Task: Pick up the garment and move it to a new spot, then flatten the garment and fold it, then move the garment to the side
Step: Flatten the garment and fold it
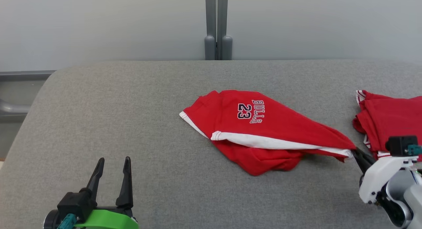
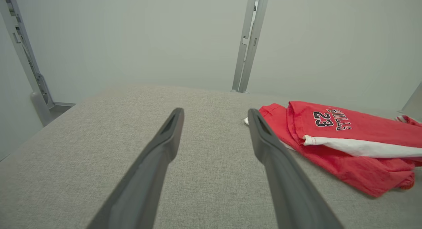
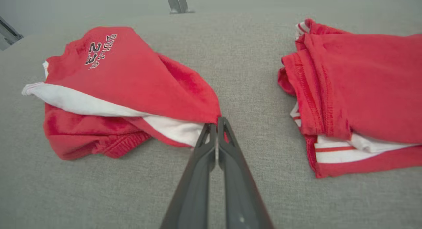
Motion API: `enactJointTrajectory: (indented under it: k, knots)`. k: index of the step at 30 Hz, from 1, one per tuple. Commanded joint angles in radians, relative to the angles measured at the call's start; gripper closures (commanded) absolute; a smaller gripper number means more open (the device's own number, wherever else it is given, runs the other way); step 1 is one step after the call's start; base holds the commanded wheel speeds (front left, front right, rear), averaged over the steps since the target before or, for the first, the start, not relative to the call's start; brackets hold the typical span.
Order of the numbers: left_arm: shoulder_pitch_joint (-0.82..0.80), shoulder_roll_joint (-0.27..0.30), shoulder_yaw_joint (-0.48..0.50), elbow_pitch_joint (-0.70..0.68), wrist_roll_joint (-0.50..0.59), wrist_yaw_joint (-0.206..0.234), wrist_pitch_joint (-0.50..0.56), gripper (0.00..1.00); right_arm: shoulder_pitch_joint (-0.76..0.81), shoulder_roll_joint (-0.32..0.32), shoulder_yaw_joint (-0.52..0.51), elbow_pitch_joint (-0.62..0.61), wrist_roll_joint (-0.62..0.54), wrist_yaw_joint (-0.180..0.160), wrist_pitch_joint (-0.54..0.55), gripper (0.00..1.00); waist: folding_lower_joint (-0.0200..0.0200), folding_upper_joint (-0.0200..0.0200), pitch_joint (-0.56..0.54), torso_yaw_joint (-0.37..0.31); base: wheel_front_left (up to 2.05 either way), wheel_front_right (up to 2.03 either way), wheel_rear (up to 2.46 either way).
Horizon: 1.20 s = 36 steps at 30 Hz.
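R gripper (image 3: 217, 122) jaws pinched on garment (image 1: 273, 126) corner. L gripper (image 1: 114, 160) jaws wide, empty, well apart from garment. Red pile (image 1: 390, 116) at far right.

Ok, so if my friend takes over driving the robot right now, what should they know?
Right gripper: shut, pinching one corner of the red BULLS 23 garment.
Left gripper: open, holding nothing, over the grey padded surface, apart from the garment.
Garment: crumpled in the middle of the surface, with most of it lying there. Another red garment pile lies to its right, not touching it.
Done: the corner is grasped.
Left: lift it and move it to a new spot, flatten it, fold it, then move it to the side.
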Motion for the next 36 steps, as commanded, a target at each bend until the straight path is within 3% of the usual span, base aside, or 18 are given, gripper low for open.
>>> enactJointTrajectory:
  k: [1,4,5,6,7,14,23,29,36]
  knots:
    - [-0.001,0.001,0.001,0.003,-0.008,0.004,-0.002,0.0,0.034,0.005,-0.019,0.013,-0.018,0.0,0.004,1.0,0.0,-0.0001,0.006,-0.017,0.0,0.0,0.0]
    - [-0.007,0.003,0.002,0.005,-0.007,0.004,-0.003,0.0,0.058,0.022,-0.058,0.043,-0.06,0.0,-0.008,1.0,0.0,-0.0001,0.01,-0.024,0.0,0.0,0.0]
    - [-0.009,0.004,0.003,0.007,-0.008,0.004,-0.003,0.0,0.059,0.033,-0.076,0.053,-0.076,0.0,-0.02,0.93,0.0,-0.0001,0.011,-0.026,0.0,0.0,0.0]
    - [-0.012,0.005,0.004,0.008,-0.009,0.004,-0.003,0.0,0.056,0.041,-0.087,0.06,-0.093,0.0,-0.03,0.05,0.0,-0.0001,0.011,-0.028,0.0,0.0,0.0]
    - [-0.014,0.006,0.005,0.009,-0.01,0.005,-0.004,0.0,0.049,0.05,-0.099,0.063,-0.118,0.0,-0.047,0.0,0.0,-0.0001,0.011,-0.03,0.0,0.0,0.0]
    - [-0.018,0.008,0.012,0.012,-0.013,0.009,-0.006,0.0,0.038,0.106,-0.183,0.042,-0.187,0.0,-0.104,0.0,0.0,-0.0001,0.001,-0.037,0.0,0.0,0.0]
    - [-0.002,0.014,0.03,-0.01,-0.012,0.018,-0.008,0.0,0.107,0.197,-0.303,-0.154,-0.276,0.0,-0.257,0.0,0.0,-0.0001,-0.016,-0.036,0.0,0.0,0.0]
    - [0.008,0.015,0.026,-0.024,-0.007,0.02,-0.008,0.0,0.178,0.261,-0.372,-0.254,-0.334,0.0,-0.284,0.0,0.0,-0.0001,-0.021,-0.032,0.0,0.0,0.0]
    - [-0.005,0.005,0.005,-0.023,-0.028,0.008,0.028,0.0,0.211,0.289,-0.386,-0.302,-0.368,0.0,-0.288,0.0,0.0,-0.0001,-0.007,-0.051,0.0,0.0,0.0]
